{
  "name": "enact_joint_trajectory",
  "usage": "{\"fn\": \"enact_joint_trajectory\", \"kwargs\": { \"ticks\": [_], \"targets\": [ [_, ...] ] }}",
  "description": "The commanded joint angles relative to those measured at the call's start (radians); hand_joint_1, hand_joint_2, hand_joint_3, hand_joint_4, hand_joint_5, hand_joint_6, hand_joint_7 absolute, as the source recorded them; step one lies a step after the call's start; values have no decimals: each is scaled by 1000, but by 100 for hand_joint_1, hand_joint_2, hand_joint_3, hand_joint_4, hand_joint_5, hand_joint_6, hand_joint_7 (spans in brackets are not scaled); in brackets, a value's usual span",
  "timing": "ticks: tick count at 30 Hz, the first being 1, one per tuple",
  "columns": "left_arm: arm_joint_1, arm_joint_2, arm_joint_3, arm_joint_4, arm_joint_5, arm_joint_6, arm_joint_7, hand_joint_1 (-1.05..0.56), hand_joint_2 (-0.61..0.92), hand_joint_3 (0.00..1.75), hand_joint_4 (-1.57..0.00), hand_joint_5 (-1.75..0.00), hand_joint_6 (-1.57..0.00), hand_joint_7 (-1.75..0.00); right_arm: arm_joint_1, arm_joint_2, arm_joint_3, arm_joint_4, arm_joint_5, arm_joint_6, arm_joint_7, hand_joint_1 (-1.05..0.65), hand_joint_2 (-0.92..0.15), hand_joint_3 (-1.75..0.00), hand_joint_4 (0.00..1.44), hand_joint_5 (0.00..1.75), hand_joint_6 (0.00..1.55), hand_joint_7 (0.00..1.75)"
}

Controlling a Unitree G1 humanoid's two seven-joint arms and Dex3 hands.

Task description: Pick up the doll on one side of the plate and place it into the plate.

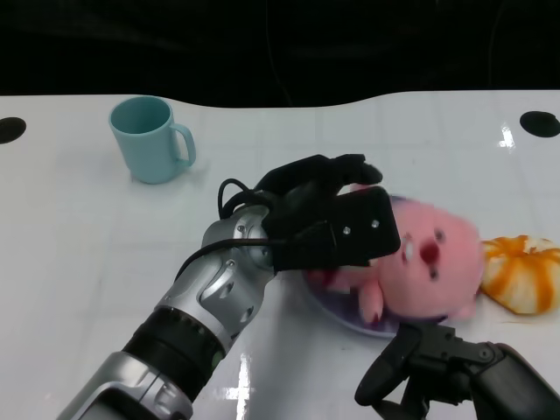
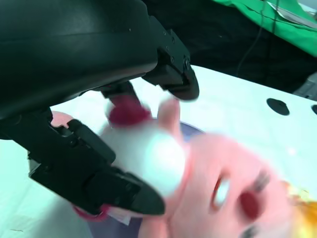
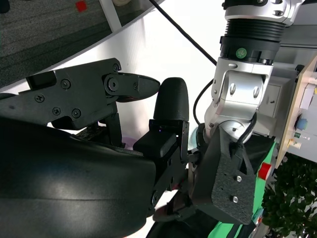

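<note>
A pink plush doll (image 1: 429, 267) with a white belly lies across the purple plate (image 1: 337, 313) right of the table's centre. My left hand (image 1: 328, 219) hovers over the doll's left part, fingers spread around it. In the left wrist view the doll (image 2: 208, 183) is blurred between the fingers (image 2: 171, 74) while they and the table look sharp, and no firm grip shows; a bit of the plate (image 2: 192, 130) peeks out behind. My right hand (image 1: 437, 363) stays raised at the front, just short of the doll, holding nothing, its fingers (image 3: 124, 87) closed.
A teal mug (image 1: 150, 138) stands at the back left. An orange-and-white striped object (image 1: 525, 273) lies right of the doll, touching it. Black holes (image 1: 540, 123) mark the table's far corners. The right wrist view is filled mostly with my right hand.
</note>
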Motion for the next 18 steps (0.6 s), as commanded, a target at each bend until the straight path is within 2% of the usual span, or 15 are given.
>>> {"fn": "enact_joint_trajectory", "kwargs": {
  "ticks": [1,4,7,12,18],
  "targets": [
    [2,29,-16,-43,13,2,-34,-87,92,30,0,-28,-10,-2,0,-16,-16,-7,15,-6,10,-26,-92,-34,66,158,60,129],
    [5,47,-33,-78,33,16,-57,-94,92,35,0,-16,-6,-1,-1,-18,-24,-4,21,-8,13,-26,-92,-34,66,158,59,129],
    [16,66,-40,-119,43,22,-77,-96,92,36,0,-13,-5,0,-1,-20,-31,3,28,-13,16,-26,-92,-34,66,158,60,129],
    [80,124,-26,-250,28,14,-120,-98,92,37,0,-13,-6,-1,-2,-17,-37,6,38,-15,19,-26,-92,-35,66,158,60,129],
    [159,194,13,-399,-5,-1,-169,-96,92,34,0,-22,-9,-3,-5,-20,-37,6,37,-13,19,-26,-92,-35,65,158,59,129]
  ]
}}
